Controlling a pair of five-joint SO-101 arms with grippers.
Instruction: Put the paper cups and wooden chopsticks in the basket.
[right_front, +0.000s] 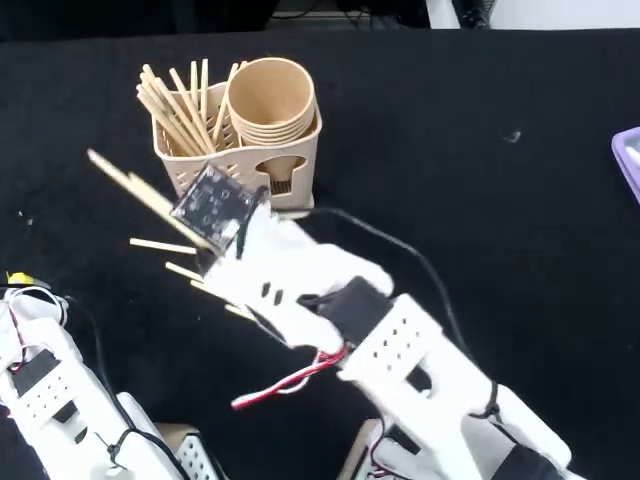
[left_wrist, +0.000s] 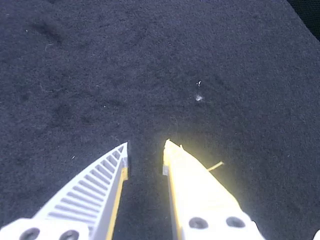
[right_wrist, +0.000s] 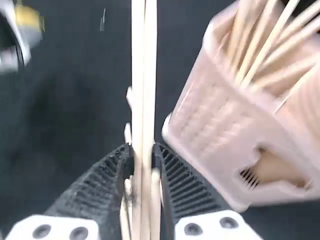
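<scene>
A pale plastic basket (right_front: 296, 160) stands at the back of the black table. It holds a stack of paper cups (right_front: 272, 98) and several wooden chopsticks (right_front: 178, 108). My right gripper (right_wrist: 143, 151) is shut on a pair of chopsticks (right_wrist: 143, 75) just beside the basket (right_wrist: 220, 130). In the high view those held chopsticks (right_front: 128, 182) stick out up and to the left of the basket's front corner. A few loose chopsticks (right_front: 160, 245) lie on the table under that arm. My left gripper (left_wrist: 146, 149) is open over bare cloth, nothing between its fingers.
The left arm's base (right_front: 45, 385) sits at the front left corner. A purple object (right_front: 628, 155) pokes in at the right edge. Black cloth (right_front: 480, 180) covers the table to the right of the basket.
</scene>
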